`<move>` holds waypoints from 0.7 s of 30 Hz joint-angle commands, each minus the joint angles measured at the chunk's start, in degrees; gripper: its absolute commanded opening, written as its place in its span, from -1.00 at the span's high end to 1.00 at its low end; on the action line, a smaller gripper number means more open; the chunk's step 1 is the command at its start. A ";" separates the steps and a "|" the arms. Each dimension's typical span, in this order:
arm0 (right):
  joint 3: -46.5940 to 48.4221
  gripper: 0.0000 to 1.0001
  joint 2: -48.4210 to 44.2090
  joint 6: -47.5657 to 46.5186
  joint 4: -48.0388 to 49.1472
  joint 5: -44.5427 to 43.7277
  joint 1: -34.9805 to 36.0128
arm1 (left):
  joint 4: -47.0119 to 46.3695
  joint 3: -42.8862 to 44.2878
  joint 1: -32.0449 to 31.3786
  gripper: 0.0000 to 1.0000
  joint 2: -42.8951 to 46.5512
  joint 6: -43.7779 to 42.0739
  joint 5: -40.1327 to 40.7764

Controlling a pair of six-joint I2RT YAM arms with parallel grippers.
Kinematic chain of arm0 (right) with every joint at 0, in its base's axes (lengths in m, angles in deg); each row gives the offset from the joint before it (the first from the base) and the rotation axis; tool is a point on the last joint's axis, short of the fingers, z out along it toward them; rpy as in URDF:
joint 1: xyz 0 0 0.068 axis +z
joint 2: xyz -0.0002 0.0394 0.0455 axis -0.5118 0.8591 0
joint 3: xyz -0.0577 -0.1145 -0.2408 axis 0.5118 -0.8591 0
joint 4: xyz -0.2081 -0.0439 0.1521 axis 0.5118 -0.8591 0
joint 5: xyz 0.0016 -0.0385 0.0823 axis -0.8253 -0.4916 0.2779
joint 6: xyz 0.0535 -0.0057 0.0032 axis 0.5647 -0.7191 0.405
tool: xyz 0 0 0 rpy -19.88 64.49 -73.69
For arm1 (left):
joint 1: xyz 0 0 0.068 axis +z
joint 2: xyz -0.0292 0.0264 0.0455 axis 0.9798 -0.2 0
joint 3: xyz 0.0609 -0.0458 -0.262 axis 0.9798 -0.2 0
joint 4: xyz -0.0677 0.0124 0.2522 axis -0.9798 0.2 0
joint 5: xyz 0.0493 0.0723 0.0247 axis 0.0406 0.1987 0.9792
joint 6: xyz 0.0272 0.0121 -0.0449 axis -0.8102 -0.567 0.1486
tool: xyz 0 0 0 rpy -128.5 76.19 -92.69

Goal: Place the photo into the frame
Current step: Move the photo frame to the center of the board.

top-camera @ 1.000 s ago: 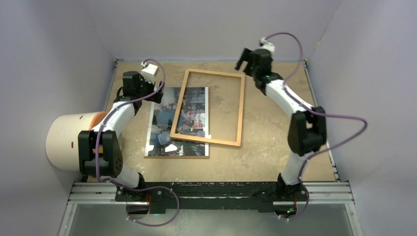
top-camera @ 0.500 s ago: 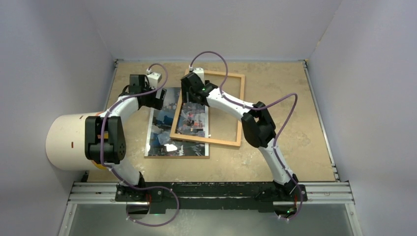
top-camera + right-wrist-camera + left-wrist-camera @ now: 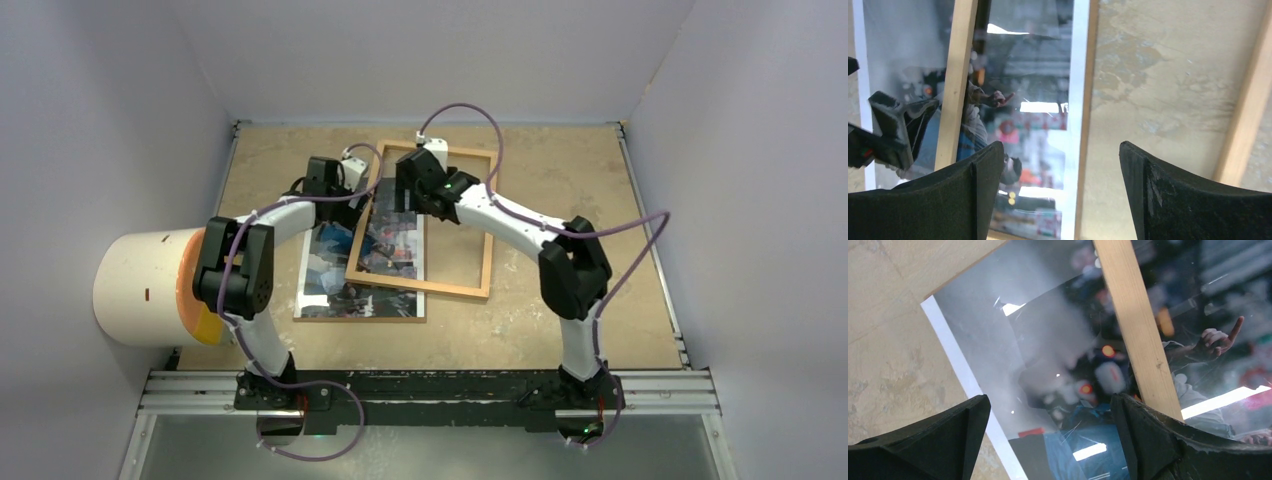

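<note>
Light-wood frame (image 3: pixel 445 250) — lying across the photo (image 3: pixel 328 272).

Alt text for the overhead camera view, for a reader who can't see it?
Two robot arms reach over a tan table where a light-wood frame lies askew across the right part of a face-up photo. The left gripper and right gripper hover near the frame's far left corner. A white cylinder sits at far left.

Pale lavender walls (image 3: pixel 100 100) around a mottled tan tabletop (image 3: pixel 470 330), soft even light.
</note>
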 commanded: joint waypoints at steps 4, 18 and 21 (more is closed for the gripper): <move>-13.00 -0.73 -11.03 5.05 3.89 4.61 -5.94 | -3.30 0.68 -2.37 -1.00 -1.34 -1.70 1.56; -20.12 -0.73 -13.36 6.24 4.61 7.35 -10.00 | -9.69 -4.52 -8.18 -1.00 3.26 -3.86 -8.91; -18.67 -0.71 -11.75 6.08 5.15 6.89 -9.95 | -6.74 -3.02 -7.27 -1.00 4.44 -3.26 -11.42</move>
